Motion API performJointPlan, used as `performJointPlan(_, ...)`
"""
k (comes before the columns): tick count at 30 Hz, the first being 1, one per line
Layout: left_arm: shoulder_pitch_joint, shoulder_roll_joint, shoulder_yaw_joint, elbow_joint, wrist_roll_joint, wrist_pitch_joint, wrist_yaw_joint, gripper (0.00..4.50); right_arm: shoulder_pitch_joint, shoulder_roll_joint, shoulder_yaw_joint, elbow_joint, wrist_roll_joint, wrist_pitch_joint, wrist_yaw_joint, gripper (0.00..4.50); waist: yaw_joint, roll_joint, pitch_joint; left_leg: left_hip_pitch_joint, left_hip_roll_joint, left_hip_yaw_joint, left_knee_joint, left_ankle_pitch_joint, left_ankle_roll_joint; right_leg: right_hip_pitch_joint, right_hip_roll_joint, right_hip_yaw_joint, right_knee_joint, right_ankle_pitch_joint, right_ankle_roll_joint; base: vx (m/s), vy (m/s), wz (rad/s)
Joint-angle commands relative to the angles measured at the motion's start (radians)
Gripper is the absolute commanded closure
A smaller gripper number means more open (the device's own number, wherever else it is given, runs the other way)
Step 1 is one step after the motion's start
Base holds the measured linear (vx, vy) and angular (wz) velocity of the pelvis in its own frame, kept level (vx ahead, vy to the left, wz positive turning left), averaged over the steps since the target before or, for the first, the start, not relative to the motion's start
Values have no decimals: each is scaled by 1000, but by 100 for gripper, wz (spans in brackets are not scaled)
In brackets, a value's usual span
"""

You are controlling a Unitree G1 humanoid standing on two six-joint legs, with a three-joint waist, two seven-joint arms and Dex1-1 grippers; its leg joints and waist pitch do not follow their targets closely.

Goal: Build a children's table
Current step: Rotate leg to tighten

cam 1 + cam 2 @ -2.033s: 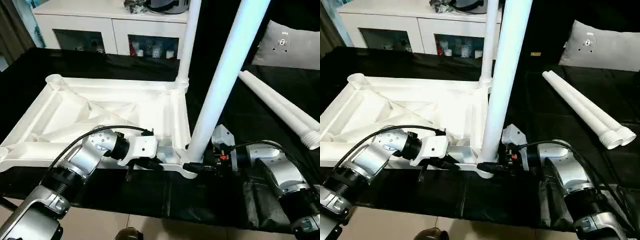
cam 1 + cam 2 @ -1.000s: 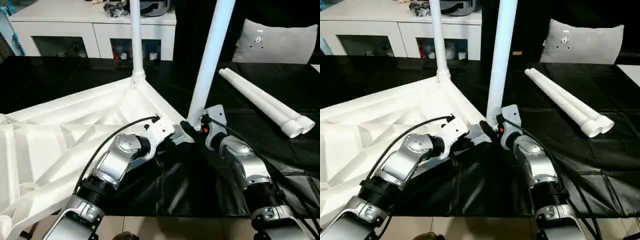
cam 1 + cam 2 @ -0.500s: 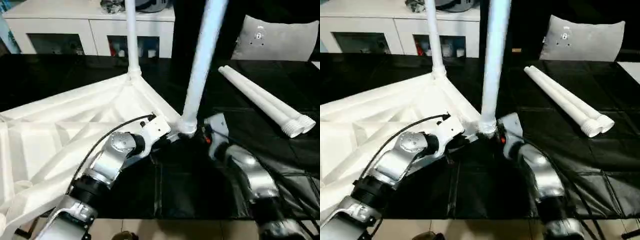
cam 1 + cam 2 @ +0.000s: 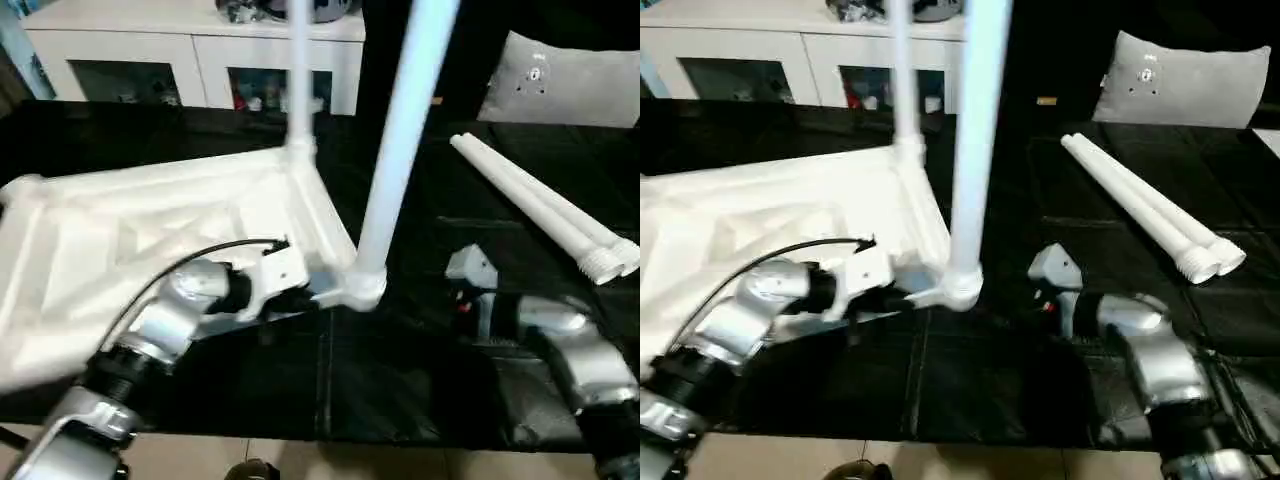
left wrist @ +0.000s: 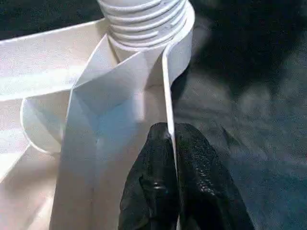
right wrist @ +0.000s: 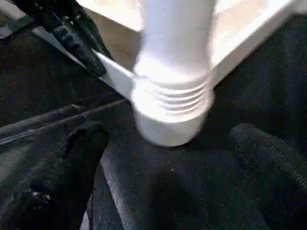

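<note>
The children's table top (image 4: 120,240) lies upside down on black cloth, ribbed underside up. One leg (image 4: 300,70) stands in the far corner socket. A second leg (image 4: 400,150) stands in the near corner socket (image 4: 365,290), its thread showing at the base (image 6: 172,103). My left gripper (image 5: 170,132) is shut on the top's thin rim wall (image 5: 165,86) just beside that socket. My right gripper (image 6: 168,136) is open, its fingers (image 6: 72,158) spread wide, a short way off the socket and touching nothing. Two loose legs (image 4: 540,205) lie side by side at the right.
A grey-white cushion (image 4: 570,80) leans at the back right. A white cabinet (image 4: 200,50) with glass doors stands behind the work area. The black cloth (image 4: 400,380) ends at the near edge, with floor below.
My right gripper has let go of the near leg's base, opened wide and drawn back to the right. The left gripper keeps its pinch on the rim. The view has shifted.
</note>
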Motion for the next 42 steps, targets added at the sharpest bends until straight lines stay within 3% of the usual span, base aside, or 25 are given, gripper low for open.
performJointPlan(1, 4, -1, -59, -1, 22, -29, -51, 450, -10, -6, 9, -18, 12, -14, 23, 2, 2, -7, -58, 38, 65, -26, -63, -201, 61, 23, -71, 26, -65, -57, -234, 0, 0, 0)
performJointPlan(2, 3, 12, -70, 0, 24, -42, -76, 450, -17, -15, 18, -17, 6, -29, 41, 2, 4, -12, -59, 40, 66, -26, -64, -209, 53, 23, -71, 26, -65, -62, -237, 0, 0, 0)
performJointPlan(10, -16, 46, -118, 13, 31, -111, -179, 450, -41, -31, 69, -24, 19, -54, 162, 2, 20, -14, -61, 40, 66, -25, -62, -207, 46, 22, -74, 27, -61, -70, -228, 0, 0, 0)
performJointPlan(15, -26, 41, -137, 20, 39, -141, -213, 450, -62, -10, 92, 2, 26, -62, 207, 47, 22, -20, -62, 40, 65, -24, -61, -205, 48, 23, -74, 25, -58, -58, -235, 0, 0, 0)
performJointPlan(31, -29, 41, -139, 44, 48, -163, -212, 450, -75, 11, 115, 39, 8, -86, 225, 190, 33, -24, -64, 39, 64, -24, -58, -188, 45, 23, -74, 26, -53, -42, -231, 0, 0, 0)
performJointPlan(36, -29, 42, -137, 52, 51, -168, -210, 450, -73, 13, 120, 45, 2, -90, 224, 230, 33, -22, -61, 41, 65, -26, -62, -224, 30, 21, -75, 27, -59, -96, -224, 0, 0, 0)
performJointPlan(42, -28, 45, -135, 52, 49, -168, -215, 450, -65, 18, 124, 47, -1, -86, 215, 245, 32, -21, -63, 41, 65, -26, -62, -223, 27, 22, -75, 27, -58, -81, -226, 0, 0, 0)
